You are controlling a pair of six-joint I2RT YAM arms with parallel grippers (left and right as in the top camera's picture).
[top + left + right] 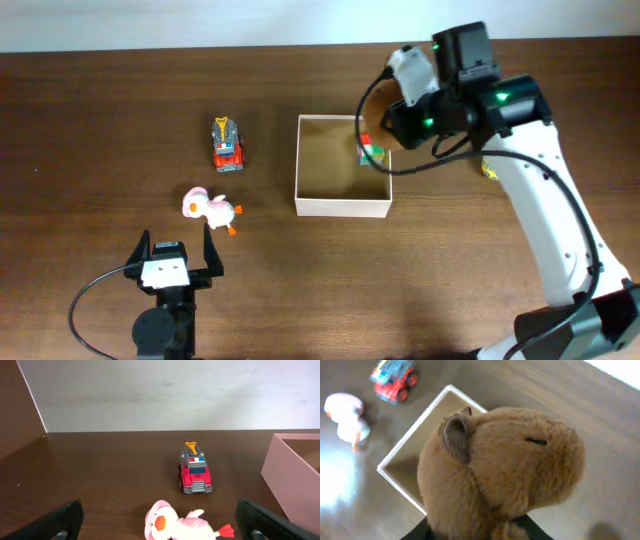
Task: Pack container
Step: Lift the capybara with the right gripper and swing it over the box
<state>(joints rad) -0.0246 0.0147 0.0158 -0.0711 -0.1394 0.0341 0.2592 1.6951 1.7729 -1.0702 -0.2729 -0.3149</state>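
Right hand (392,118) grips the plush capybara (505,475); centre it over the container (342,208), clear of the rim, before lowering. Left hand (176,240) gapes wide.

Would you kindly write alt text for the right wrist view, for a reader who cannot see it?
A brown plush capybara fills most of the frame, its base between the right gripper's dark fingers at the bottom edge. Behind it on the dark table are the open container, a red toy truck and a pink duck.
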